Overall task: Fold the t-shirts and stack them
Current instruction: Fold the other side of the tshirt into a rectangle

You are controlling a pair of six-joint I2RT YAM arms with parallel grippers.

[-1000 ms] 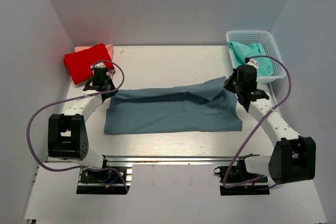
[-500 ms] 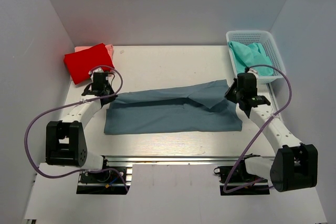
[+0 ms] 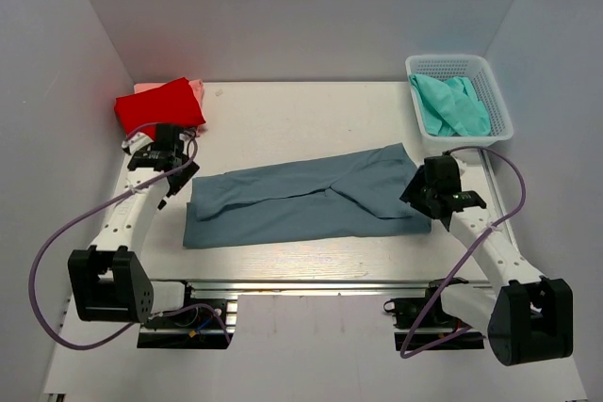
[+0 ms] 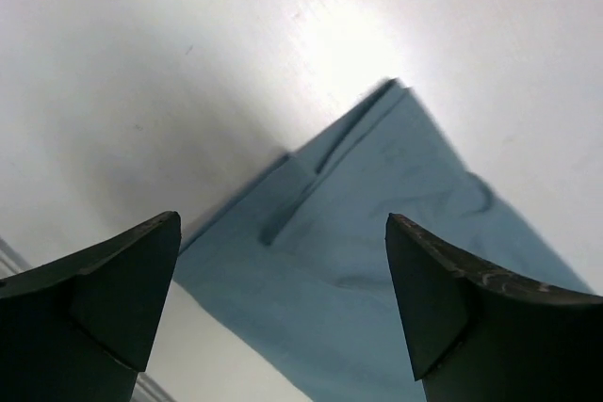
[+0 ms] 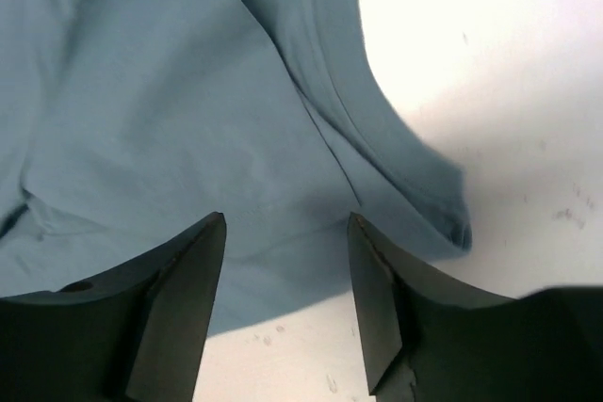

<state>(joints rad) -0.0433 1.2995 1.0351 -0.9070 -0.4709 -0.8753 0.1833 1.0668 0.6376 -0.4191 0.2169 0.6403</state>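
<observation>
A dusty blue-grey t-shirt (image 3: 306, 197) lies folded lengthwise across the middle of the table, its left corner (image 4: 377, 233) and right edge (image 5: 188, 138) filling the wrist views. My left gripper (image 3: 172, 179) hangs open just off the shirt's left end, nothing between its fingers (image 4: 122, 289). My right gripper (image 3: 421, 200) stands open over the shirt's right end, empty too. A folded red t-shirt (image 3: 157, 112) lies on a pink one (image 3: 196, 88) at the back left. A teal t-shirt (image 3: 452, 105) sits in the basket.
The white mesh basket (image 3: 458, 67) stands at the back right corner. Grey walls close in the table on three sides. Purple cables loop beside both arms. A metal rail runs along the table's near edge (image 3: 311, 284).
Both grippers have opened and let go of the blue-grey shirt. They drew back toward the near edge, and the shirt's far half now lies folded down over the near half.
</observation>
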